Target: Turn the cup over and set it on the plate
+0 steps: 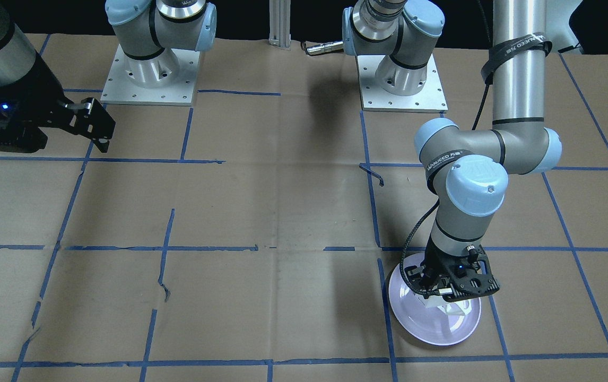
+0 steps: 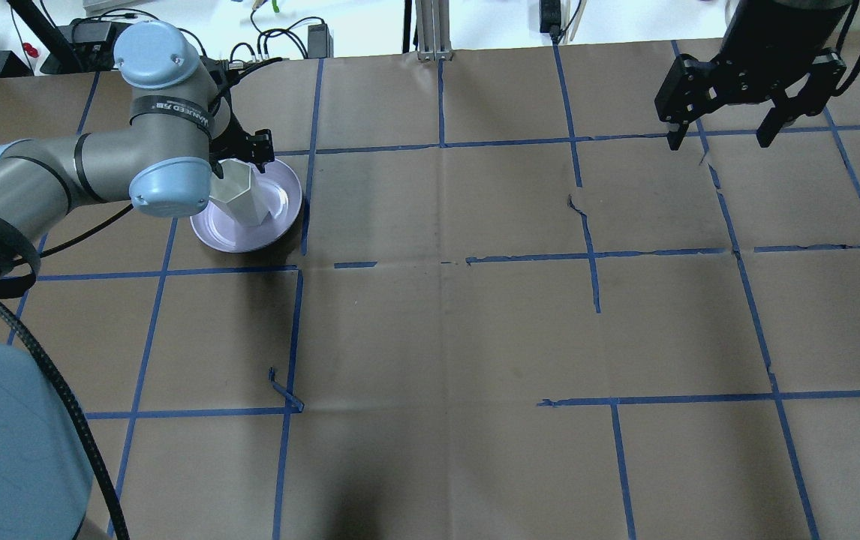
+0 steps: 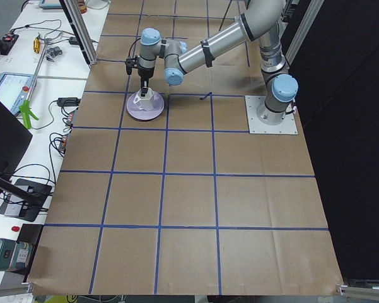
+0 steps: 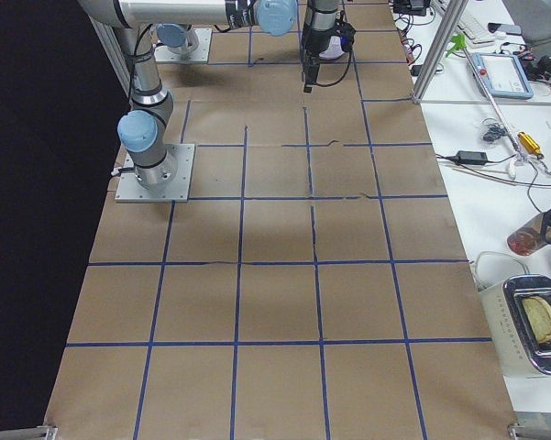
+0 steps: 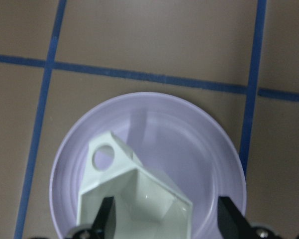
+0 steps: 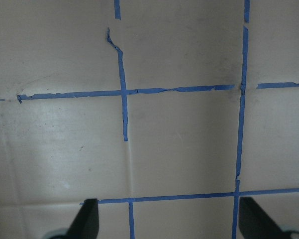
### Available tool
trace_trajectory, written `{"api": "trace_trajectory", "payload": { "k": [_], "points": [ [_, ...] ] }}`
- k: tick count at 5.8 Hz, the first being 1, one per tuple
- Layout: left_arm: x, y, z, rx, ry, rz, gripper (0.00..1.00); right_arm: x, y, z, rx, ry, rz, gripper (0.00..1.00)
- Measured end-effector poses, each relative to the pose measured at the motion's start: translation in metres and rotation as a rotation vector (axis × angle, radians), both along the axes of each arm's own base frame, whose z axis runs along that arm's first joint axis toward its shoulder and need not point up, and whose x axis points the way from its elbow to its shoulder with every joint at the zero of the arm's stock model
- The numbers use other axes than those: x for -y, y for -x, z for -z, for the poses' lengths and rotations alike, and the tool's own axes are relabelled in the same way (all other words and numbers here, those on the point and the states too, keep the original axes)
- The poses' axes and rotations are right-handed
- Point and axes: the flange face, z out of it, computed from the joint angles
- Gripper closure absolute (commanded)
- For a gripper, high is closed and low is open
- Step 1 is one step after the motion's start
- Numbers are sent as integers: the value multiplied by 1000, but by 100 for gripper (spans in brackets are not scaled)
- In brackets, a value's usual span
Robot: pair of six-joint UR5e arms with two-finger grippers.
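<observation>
The white faceted cup (image 5: 139, 199) lies tipped on its side on the pale lavender plate (image 5: 199, 144), with its angular handle (image 5: 107, 149) pointing away from my wrist. It also shows in the overhead view (image 2: 244, 199) on the plate (image 2: 280, 217). My left gripper (image 5: 166, 221) hangs straight down over the cup, open. One finger (image 5: 107, 216) is over the cup. The other finger (image 5: 229, 219) is outside the cup wall, apart from it. My right gripper (image 2: 723, 139) is open and empty, high over the far right of the table.
Brown paper with a blue tape grid covers the table (image 2: 475, 315). The two arm bases (image 1: 147, 69) (image 1: 402, 74) stand at the robot's side. Benches with cables and tools run along the table's far side (image 4: 504, 82).
</observation>
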Motion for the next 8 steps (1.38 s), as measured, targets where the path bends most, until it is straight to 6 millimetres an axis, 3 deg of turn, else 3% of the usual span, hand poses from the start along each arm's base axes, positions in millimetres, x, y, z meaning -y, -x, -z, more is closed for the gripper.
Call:
{"api": "trace_trajectory", "payload": {
  "k": [2,4,6,8],
  "points": [
    [-15,12,-99,-22,-142,16,0,0,0,0,0,0,0,0],
    [-63,58,-161,-77,-275,79,0,0,0,0,0,0,0,0],
    [-110,83,-193,-84,-321,110,0,0,0,0,0,0,0,0],
    [-126,84,-202,-82,-318,107,0,0,0,0,0,0,0,0]
  ]
}}
